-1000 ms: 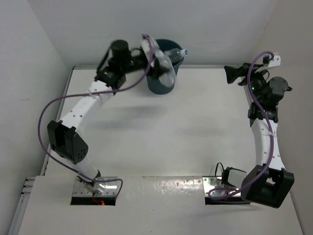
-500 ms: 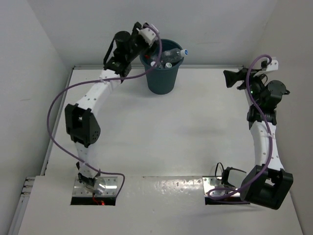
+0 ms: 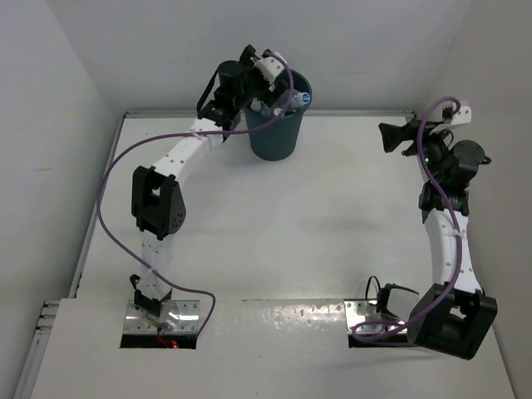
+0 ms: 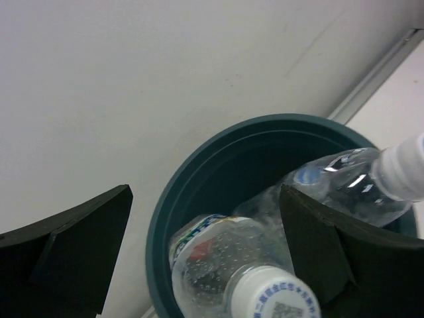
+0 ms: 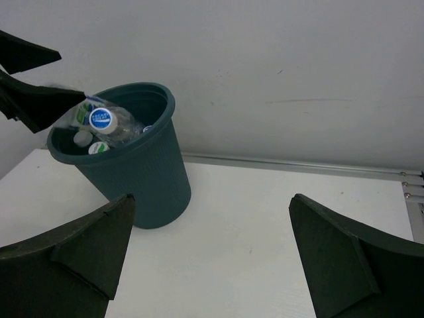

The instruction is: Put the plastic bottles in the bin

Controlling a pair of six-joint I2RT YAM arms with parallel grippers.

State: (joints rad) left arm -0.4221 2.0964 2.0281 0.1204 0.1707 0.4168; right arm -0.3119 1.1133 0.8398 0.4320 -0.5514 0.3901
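Observation:
The dark teal bin (image 3: 276, 137) stands at the back of the table, against the wall. Several clear plastic bottles (image 3: 293, 101) lie inside it, one with a blue cap near the right rim. My left gripper (image 3: 259, 98) hangs open and empty over the bin's left rim. In the left wrist view, my left gripper (image 4: 205, 192) looks down into the bin (image 4: 162, 232), with a white-capped bottle (image 4: 225, 258) and a second bottle (image 4: 344, 189) lying loose in it. My right gripper (image 3: 387, 135) is open and empty at the back right. In the right wrist view, my right gripper (image 5: 212, 197) faces the bin (image 5: 139, 179) and its bottles (image 5: 101, 122).
White walls close in the table behind and on both sides. A metal rail (image 5: 298, 165) runs along the foot of the back wall. The bare table top (image 3: 291, 224) lies between the two arms.
My left arm has moved back toward the wall and turned, its gripper now over the bin's rim. The bottle lying over the right rim has settled deeper into the bin. The right arm has barely moved.

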